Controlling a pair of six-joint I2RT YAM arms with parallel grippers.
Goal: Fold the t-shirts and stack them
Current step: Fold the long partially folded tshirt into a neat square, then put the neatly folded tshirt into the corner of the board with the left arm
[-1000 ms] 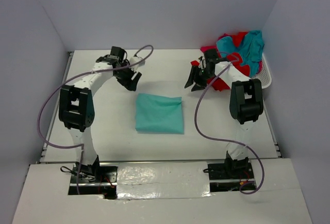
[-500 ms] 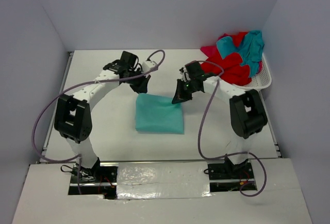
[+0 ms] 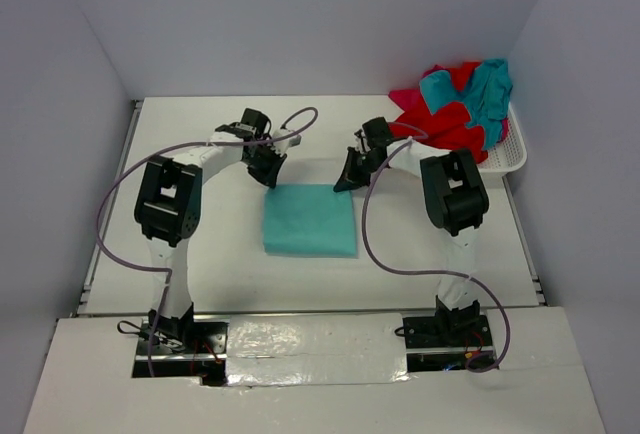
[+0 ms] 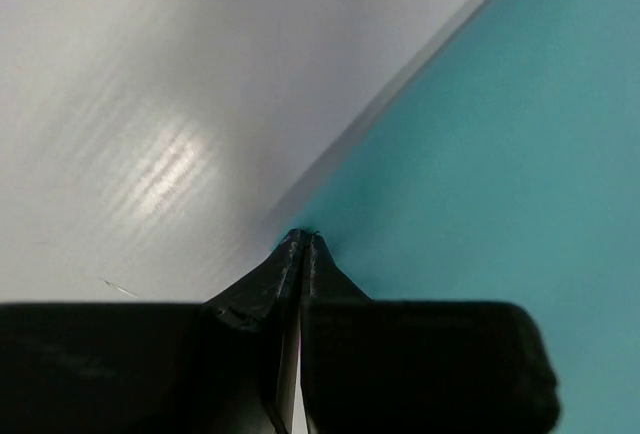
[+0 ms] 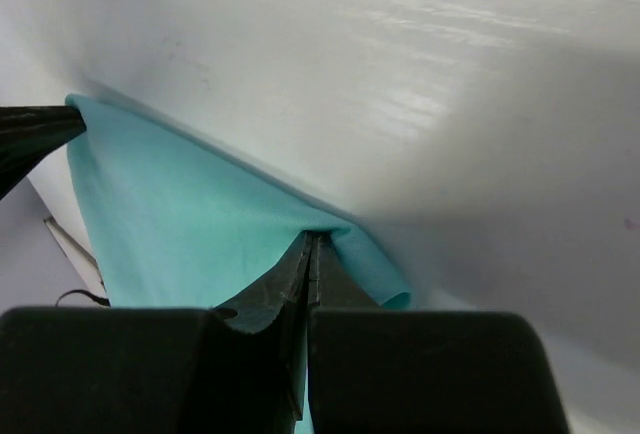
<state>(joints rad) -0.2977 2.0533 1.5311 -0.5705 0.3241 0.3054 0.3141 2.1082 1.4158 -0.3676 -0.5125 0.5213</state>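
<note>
A teal t-shirt [image 3: 310, 220], folded into a rectangle, lies flat in the middle of the white table [image 3: 200, 244]. My left gripper [image 3: 268, 176] is down at its far left corner. In the left wrist view its jaws [image 4: 301, 236] are pressed together right on the cloth's edge [image 4: 500, 154]. My right gripper [image 3: 345, 182] is at the far right corner. Its jaws [image 5: 315, 238] are shut, and the teal cloth [image 5: 180, 224] puckers up into them. More t-shirts [image 3: 455, 119], red and teal, are heaped at the back right.
The heap of shirts sits in and over a white mesh basket [image 3: 512, 154] against the right wall. Purple cables loop from both arms over the table. Grey walls close in the table on three sides.
Both grippers came in from the back of the table to the teal shirt's far corners, dropped to the cloth and went from open to shut. The shirt itself has barely shifted.
</note>
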